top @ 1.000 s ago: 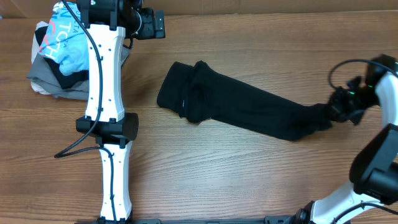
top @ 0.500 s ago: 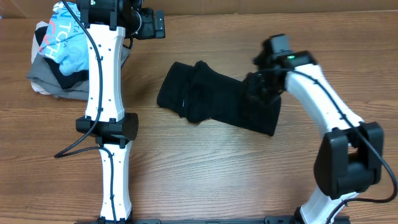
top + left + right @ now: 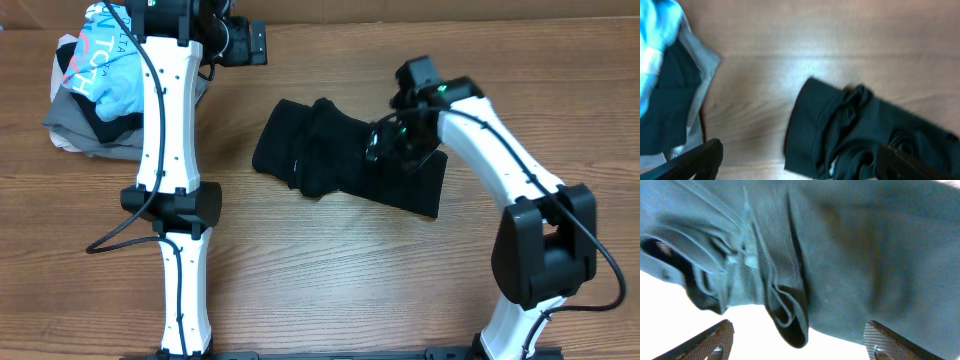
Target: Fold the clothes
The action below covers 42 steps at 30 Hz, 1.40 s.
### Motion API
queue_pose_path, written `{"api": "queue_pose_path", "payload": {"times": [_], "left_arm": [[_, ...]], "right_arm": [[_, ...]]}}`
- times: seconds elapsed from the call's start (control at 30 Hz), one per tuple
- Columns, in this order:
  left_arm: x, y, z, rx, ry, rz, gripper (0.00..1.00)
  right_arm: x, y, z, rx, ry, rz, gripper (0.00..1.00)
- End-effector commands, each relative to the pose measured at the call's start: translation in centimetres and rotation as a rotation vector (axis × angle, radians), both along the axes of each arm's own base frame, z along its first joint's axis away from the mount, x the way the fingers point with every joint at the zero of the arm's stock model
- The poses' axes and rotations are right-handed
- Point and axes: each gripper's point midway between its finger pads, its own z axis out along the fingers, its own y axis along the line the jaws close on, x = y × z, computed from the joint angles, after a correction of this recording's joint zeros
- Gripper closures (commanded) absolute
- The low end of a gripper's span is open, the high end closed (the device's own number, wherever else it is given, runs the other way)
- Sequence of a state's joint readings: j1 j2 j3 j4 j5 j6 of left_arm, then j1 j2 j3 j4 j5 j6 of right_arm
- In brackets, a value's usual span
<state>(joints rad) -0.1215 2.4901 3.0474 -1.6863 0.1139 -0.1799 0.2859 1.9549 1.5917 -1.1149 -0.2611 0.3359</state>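
My right jaws stand wide open. In the right wrist view the two fingertips [image 3: 715, 339] sit far apart at the bottom corners. Nothing is pinched between them. The black shirt [image 3: 840, 245] fills nearly everything just beyond the tips, and a looped hem dips into the gap without touching either one. I cannot tell whether any other part of the jaws rests on the cloth.

From overhead, the right jaws hover over one end of the black shirt [image 3: 340, 160]. That end lies flatter beneath them. The bunched, rolled end stretches away toward the left arm [image 3: 165, 150]. The whole garment lies on the tabletop [image 3: 350, 280] as a long strip. The right arm [image 3: 500, 150] reaches to it from the near right side.

My left jaws are also fully open and hold nothing. Their fingertips [image 3: 700, 159] show at the lower edges of the left wrist view, with bare wood and part of the black shirt between them. The black shirt [image 3: 855, 130] lies ahead of them, off toward the right-hand tip and well apart from the jaws. A tiny white mark [image 3: 832, 169] shows on its near edge.

On the other side of the left jaws, beyond the left-hand tip, is a pile. A light blue shirt [image 3: 105, 60] lies on top of a grey garment [image 3: 90, 135], well apart from the black shirt.
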Motion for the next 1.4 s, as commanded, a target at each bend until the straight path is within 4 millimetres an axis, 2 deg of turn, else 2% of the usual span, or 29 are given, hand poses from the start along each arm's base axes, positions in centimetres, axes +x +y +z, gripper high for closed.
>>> {"api": "queue_pose_path", "payload": {"times": [0.0,0.1,0.33,0.37,0.5,0.67,0.83,0.9,0.97,1.0,1.03,1.07,1.1,1.17,1.27,1.37], "left_arm": [[-0.8,0.2,-2.4,0.022,0.090,-0.076,0.00],[-1.2,-0.2,-6.1,0.025,0.184,-0.143,0.00],[-1.9,-2.3,-13.6,-0.065,0.296,-0.318,0.01],[-2.3,-2.6,-15.3,-0.077,0.316,-0.348,0.01],[-2.9,-2.5,-18.3,-0.080,0.349,-0.355,0.02],[-3.2,-3.3,-21.0,-0.117,0.352,-0.366,0.06],[-3.6,-3.3,-23.1,-0.122,0.358,-0.366,0.12],[-3.8,-3.3,-23.9,-0.119,0.360,-0.366,0.20],[-3.9,-3.3,-24.6,-0.120,0.358,-0.365,0.38],[-3.9,-3.3,-24.9,-0.124,0.359,-0.357,0.47],[-4.0,-3.3,-25.1,-0.128,0.364,-0.345,0.60],[-4.1,-3.3,-25.3,-0.130,0.368,-0.335,0.75],[-4.2,-3.3,-25.5,-0.133,0.376,-0.322,0.93],[-4.3,-3.4,-25.4,-0.137,0.382,-0.315,0.96],[-3.8,-3.5,-24.3,-0.132,0.352,-0.331,0.96],[-2.7,-3.2,-21.7,-0.126,0.298,-0.325,0.96]], "right_arm": [[2.2,-1.7,5.9,0.033,-0.138,-0.026,0.13],[2.4,-3.0,7.2,0.028,-0.153,-0.034,0.13],[1.6,-4.3,6.6,0.001,-0.115,-0.040,0.13],[1.6,-4.4,6.5,-0.005,-0.114,-0.041,0.13],[1.7,-4.6,6.5,-0.015,-0.117,-0.042,0.13],[1.9,-5.1,6.4,-0.045,-0.127,-0.047,0.14],[1.9,-5.1,6.4,-0.045,-0.129,-0.047,0.17],[2.1,-5.4,6.4,-0.059,-0.136,-0.051,0.20],[2.2,-5.6,6.4,-0.072,-0.141,-0.053,0.24],[2.2,-5.6,6.3,-0.071,-0.141,-0.053,0.29],[2.2,-5.6,6.4,-0.071,-0.141,-0.057,0.35],[2.2,-5.6,6.4,-0.070,-0.141,-0.057,0.45],[2.2,-5.6,6.3,-0.070,-0.139,-0.057,0.65],[2.2,-5.6,6.2,-0.068,-0.131,-0.074,0.96],[2.0,-5.2,5.9,-0.049,-0.114,-0.080,0.96],[1.5,-4.8,5.0,-0.026,-0.090,-0.075,0.96]]}}
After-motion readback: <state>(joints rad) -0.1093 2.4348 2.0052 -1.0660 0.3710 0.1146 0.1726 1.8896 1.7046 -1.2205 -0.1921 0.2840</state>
